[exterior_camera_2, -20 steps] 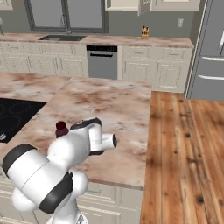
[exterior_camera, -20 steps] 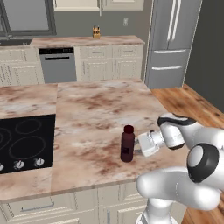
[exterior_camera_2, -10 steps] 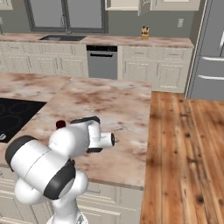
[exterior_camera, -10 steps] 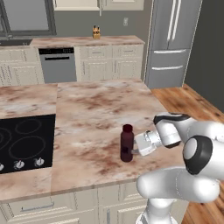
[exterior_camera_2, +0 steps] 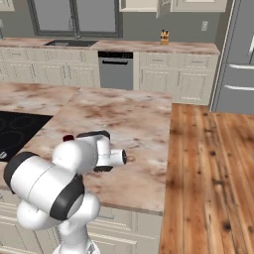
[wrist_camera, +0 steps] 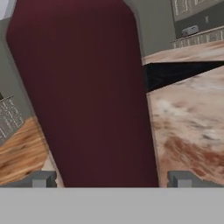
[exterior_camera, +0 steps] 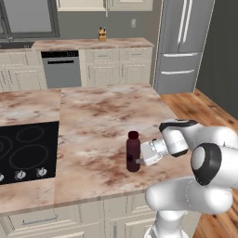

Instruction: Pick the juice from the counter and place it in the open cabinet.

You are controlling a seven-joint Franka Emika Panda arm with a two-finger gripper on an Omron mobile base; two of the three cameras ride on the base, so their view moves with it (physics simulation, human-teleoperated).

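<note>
Juice (exterior_camera: 133,151) upright on desk (exterior_camera: 93,116), near the front edge, right of the black cooktop (exterior_camera: 23,151). Gripper (exterior_camera: 139,161) comes in level from the right at the bottle's lower body; in the hand view the maroon body (wrist_camera: 83,96) sits between the two fingertips (wrist_camera: 41,179), one on each side, jaws spread wider than the bottle. Contact with the pads cannot be judged from here, probably a slight gap. Right base view: arm hides most of the bottle, just the red cap (exterior_camera_2: 68,138) peeks out. Bare stone behind and to the left of the bottle. Desk's right edge drops to wood floor (exterior_camera_2: 208,163). Upper cabinet (exterior_camera_2: 163,5) hangs above the far wall counter, door ajar.
</note>
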